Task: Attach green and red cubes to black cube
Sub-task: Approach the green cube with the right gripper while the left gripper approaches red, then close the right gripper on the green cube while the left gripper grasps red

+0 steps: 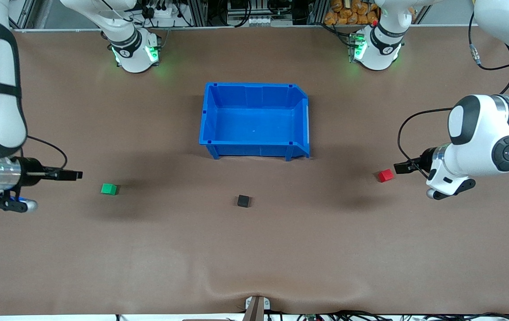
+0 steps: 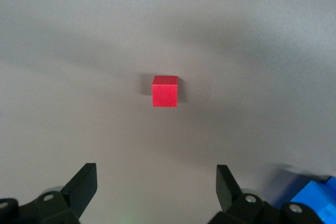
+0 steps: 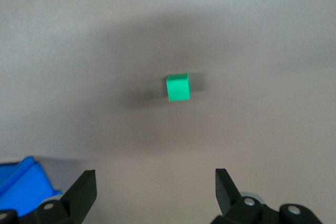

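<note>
The black cube (image 1: 243, 201) sits alone on the brown table, nearer the front camera than the blue bin. The red cube (image 1: 385, 175) (image 2: 165, 91) lies toward the left arm's end of the table. My left gripper (image 1: 399, 167) (image 2: 156, 182) hovers beside it, open and holding nothing. The green cube (image 1: 109, 189) (image 3: 178, 87) lies toward the right arm's end. My right gripper (image 1: 76, 174) (image 3: 156, 182) hangs open a short way from it, also holding nothing.
An open blue bin (image 1: 255, 119) with nothing in it stands mid-table, farther from the front camera than the black cube. A corner of the bin shows in both wrist views (image 2: 317, 198) (image 3: 21, 184). A mount (image 1: 255, 307) sits at the table's front edge.
</note>
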{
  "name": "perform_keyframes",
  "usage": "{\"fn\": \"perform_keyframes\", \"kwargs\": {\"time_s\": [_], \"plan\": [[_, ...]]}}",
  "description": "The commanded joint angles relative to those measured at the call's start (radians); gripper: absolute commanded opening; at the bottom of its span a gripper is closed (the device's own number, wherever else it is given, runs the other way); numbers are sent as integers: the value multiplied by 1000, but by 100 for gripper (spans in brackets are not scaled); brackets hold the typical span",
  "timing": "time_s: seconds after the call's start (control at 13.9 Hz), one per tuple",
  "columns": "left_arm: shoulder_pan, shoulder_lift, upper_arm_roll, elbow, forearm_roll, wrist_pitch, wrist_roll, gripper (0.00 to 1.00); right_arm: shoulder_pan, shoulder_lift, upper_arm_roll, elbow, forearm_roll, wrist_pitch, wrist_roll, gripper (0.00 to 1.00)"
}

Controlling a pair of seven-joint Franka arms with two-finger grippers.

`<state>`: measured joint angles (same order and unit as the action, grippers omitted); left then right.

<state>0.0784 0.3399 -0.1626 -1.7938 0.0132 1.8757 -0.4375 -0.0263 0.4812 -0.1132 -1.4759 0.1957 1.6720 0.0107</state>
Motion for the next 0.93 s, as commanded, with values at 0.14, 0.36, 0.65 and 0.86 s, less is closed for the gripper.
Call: {"fn": "perform_keyframes", "kwargs": {"time_s": [0.14, 0.36, 0.65, 0.86], "plan": [[9, 62, -2, -13, -10, 49, -37, 100, 6, 65, 0, 20, 11, 87, -10, 100], [12, 145, 0, 39, -7, 49, -26, 100, 0, 97, 0, 10, -2, 129, -35, 100], [6, 203, 2, 77, 8, 54, 46, 100, 3, 122, -2, 8, -2, 143, -80, 100], [4, 263, 0, 103, 7, 72, 45, 100, 0, 131, 0, 6, 7, 189, -69, 100]]}}
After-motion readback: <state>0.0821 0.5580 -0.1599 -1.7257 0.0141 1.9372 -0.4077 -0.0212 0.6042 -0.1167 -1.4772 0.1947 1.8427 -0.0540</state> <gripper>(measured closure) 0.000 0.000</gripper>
